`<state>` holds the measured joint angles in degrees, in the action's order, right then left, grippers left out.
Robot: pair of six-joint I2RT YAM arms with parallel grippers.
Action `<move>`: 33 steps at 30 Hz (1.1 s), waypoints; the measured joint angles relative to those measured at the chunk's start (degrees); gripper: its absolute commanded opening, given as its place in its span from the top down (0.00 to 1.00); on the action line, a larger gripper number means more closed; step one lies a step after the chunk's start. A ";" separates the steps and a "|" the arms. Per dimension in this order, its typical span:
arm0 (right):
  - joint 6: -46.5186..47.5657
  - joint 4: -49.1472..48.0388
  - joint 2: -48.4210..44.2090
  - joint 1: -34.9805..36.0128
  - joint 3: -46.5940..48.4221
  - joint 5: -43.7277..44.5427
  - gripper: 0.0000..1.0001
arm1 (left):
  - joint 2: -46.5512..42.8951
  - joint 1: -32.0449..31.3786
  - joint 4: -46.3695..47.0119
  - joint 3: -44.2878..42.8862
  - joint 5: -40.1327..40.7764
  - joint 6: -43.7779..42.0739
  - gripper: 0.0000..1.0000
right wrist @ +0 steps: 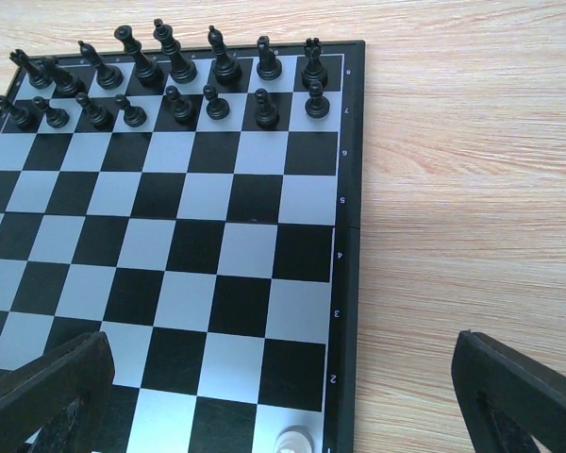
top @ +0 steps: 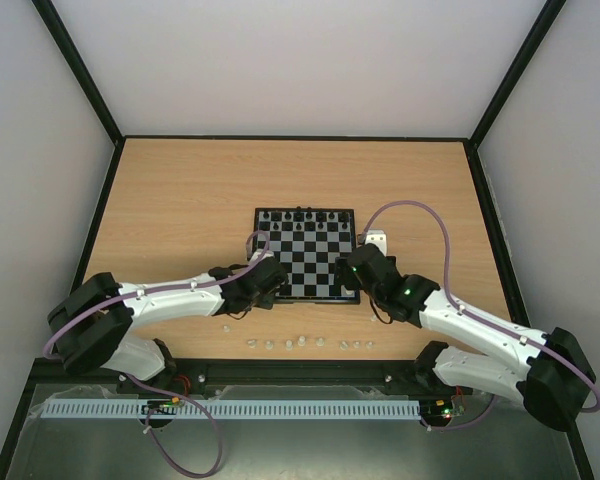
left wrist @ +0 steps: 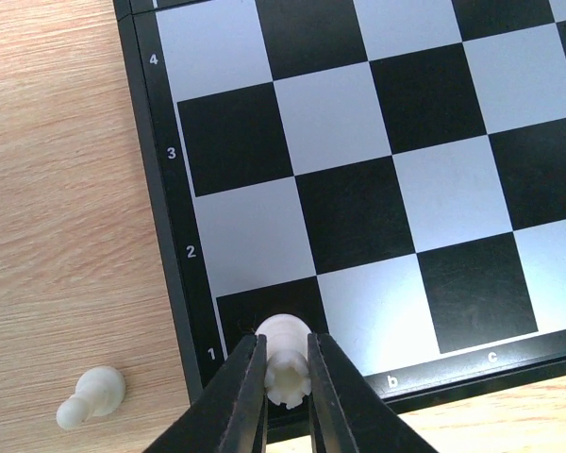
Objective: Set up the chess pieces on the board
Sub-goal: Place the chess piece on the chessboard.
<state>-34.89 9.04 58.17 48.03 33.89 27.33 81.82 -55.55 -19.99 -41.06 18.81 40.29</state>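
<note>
At the left hand [left wrist: 285,344], a crenellated, matte whitish rook [left wrist: 285,373]

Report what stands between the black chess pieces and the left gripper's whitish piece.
Bare squares of the black-and-white chequered board only, from the black pieces to the whitish piece in the left gripper; top view shows it.

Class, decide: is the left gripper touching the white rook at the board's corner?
Touching. The left wrist view shows the left gripper closed against both sides of the white rook.
</note>
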 measured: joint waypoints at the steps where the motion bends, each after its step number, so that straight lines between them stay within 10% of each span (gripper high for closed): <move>1: 0.00 0.00 0.09 0.00 0.00 0.00 0.01 | 0.00 -0.02 0.00 0.00 0.00 -0.02 0.83; 17: 0.00 0.00 0.09 0.00 0.00 0.00 0.01 | -0.13 0.00 -0.02 0.31 -0.11 -0.22 0.65; 33: 0.02 -0.11 0.57 0.00 0.00 0.09 0.01 | -18.91 0.02 2.97 -1.01 4.66 -5.18 0.07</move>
<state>-34.87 8.93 58.74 48.03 33.89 27.42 62.92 -55.53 -17.02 -42.06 23.46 35.11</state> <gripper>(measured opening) 0.986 0.801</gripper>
